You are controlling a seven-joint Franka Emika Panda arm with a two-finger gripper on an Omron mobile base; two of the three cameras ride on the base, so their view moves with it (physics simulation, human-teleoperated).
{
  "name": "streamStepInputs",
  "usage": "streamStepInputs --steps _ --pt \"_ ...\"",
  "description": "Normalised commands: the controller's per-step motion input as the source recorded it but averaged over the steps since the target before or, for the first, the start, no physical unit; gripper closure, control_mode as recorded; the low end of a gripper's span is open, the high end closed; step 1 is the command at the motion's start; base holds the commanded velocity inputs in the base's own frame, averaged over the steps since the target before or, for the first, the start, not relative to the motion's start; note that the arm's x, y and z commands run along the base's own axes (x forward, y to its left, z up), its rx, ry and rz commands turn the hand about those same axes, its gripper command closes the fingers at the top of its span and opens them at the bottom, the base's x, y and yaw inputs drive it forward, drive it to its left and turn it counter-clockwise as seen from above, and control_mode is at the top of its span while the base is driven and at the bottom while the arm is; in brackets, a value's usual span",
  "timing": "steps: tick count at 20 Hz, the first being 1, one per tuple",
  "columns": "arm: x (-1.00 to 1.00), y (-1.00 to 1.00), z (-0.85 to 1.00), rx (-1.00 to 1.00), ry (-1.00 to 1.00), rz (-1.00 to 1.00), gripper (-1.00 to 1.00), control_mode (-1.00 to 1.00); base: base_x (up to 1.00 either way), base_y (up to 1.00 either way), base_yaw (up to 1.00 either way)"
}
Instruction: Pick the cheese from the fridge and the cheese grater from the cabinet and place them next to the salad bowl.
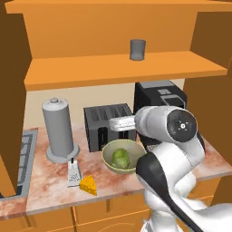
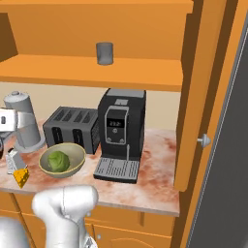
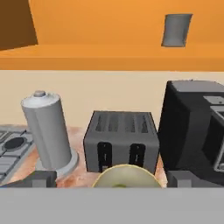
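Claw (image 3: pixel 106 178) open and empty above the salad bowl (image 1: pixel 113 149), cheese (image 1: pixel 89 185) and cheese grater (image 1: pixel 73 173) lower left.

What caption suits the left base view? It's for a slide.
Cheese and cheese grater lie beside the salad bowl; gripper open above.

On the table (image 1: pixel 54 192): bowl (image 1: pixel 121 156) in front of the toaster (image 1: pixel 108 124), lettuce (image 1: pixel 120 158) in it. Grater (image 1: pixel 73 172) and cheese (image 1: pixel 89 185) left of the bowl, cheese just beside the grater. Paper towel roll left of the toaster, coffee machine (image 2: pixel 121 133) right. Cup (image 1: pixel 137 49) on the cabinet (image 1: pixel 113 70) shelf above.
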Motion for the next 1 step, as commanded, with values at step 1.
streamStepInputs --steps 1 --pt "-0.77 -1.0 0.66 0.43 0.1 0.0 -1.0 -1.0 0.0 0.0 0.0"
